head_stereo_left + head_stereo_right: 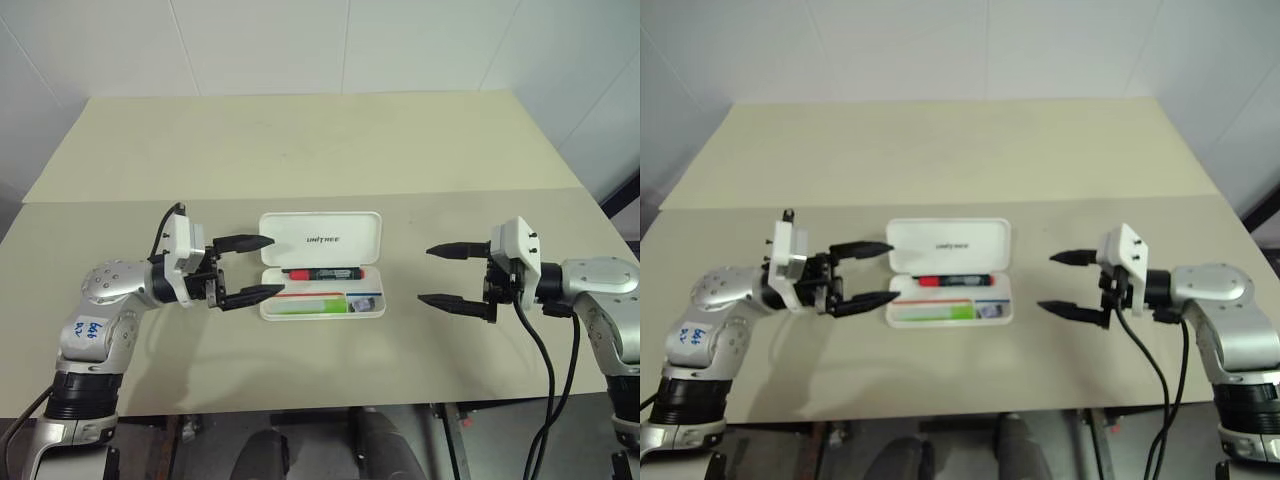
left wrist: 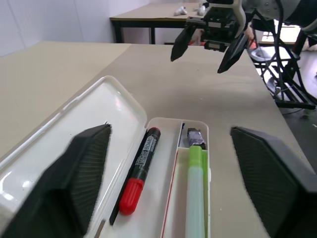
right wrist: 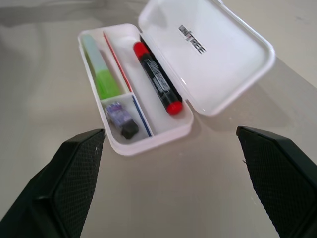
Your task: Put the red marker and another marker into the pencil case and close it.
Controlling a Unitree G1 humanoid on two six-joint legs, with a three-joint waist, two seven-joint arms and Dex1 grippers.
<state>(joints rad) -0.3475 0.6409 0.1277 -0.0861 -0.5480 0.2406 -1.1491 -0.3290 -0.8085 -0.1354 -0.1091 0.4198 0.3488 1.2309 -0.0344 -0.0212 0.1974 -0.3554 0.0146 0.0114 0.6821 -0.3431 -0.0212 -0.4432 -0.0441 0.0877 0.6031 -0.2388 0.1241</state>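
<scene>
At the left of the beige table, the left gripper points level toward the middle, its two black fingers spread apart with nothing between them. Its fingertips sit at the left short end of the pencil case, very near it; whether they touch it cannot be told. In the left wrist view the open tray lies directly ahead between the two finger pads.

The one pencil case lies open in the middle of the table, its lid printed "UNITREE" folded back flat on the far side and the tray on the near side. Inside the tray are several things. The one red marker lies lengthwise in the far compartment, next to the hinge, with a red end at each tip of its black barrel. The one green highlighter lies lengthwise in the near compartment, parallel to the red marker and separated from it by the thin divider. One small dark clip-like object sits in the small compartment at the right end of the tray.

At the right, the right gripper also points toward the middle, tilted slightly down. Its two fingers stand wide apart and empty, and it hangs clear of the case's right end, with bare table between them.
</scene>
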